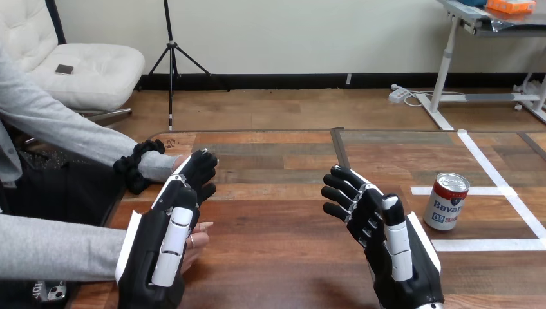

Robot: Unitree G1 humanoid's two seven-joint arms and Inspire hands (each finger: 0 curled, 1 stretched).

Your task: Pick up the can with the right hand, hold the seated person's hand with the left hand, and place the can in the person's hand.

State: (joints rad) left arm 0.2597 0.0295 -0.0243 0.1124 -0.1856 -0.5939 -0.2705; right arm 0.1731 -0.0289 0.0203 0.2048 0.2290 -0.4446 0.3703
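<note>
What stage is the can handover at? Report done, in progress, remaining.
Done: nothing yet. In hand: the left hand lies over the person's nearer hand; a grip cannot be confirmed. Left: the can stands upright on the table, apart from the open right hand, so pickup and placing it in the person's hand remain.

Red-and-white can [447,201] with silver top, upright on the bench [277,219]; just right of the right hand [394,248], apart from it; person's hand [197,237] tucked against the left hand [162,248], fingertips showing at its right.
</note>
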